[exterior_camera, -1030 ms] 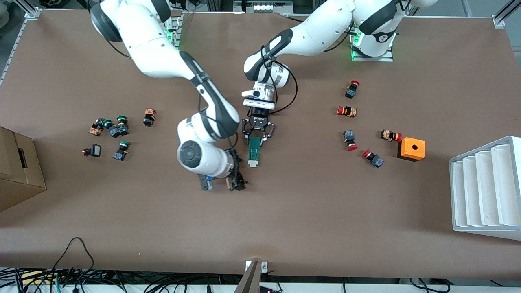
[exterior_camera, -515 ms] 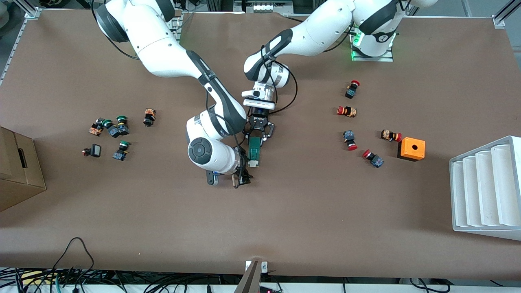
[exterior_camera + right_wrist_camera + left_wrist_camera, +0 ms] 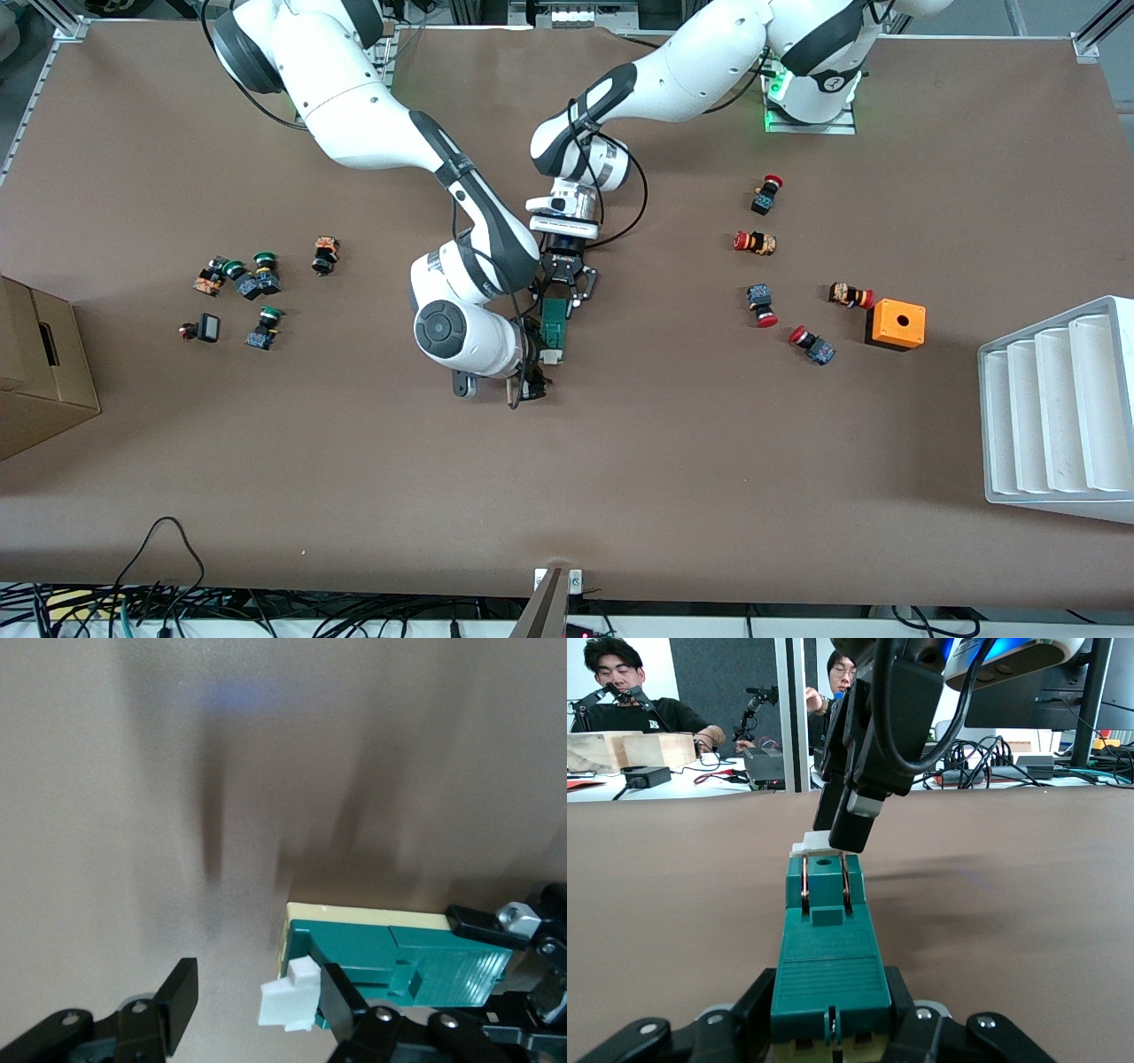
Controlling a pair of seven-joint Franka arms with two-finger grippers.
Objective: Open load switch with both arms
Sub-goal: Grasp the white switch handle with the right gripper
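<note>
The load switch (image 3: 555,330) lies mid-table, clamped at its 12 o'clock end by the left gripper (image 3: 564,285), while the right gripper (image 3: 530,383) at 6 o'clock brackets the white end piece (image 3: 290,995) unclosed (grip unproven), so opening looks still to come.

Green switch (image 3: 403,970) lying on the brown desk (image 3: 177,771), white end piece toward the right tool (image 3: 257,1005). One finger (image 3: 341,997) touching that end, the other (image 3: 177,1001) well apart. Left tool (image 3: 518,970) clamped on the other end.
</note>
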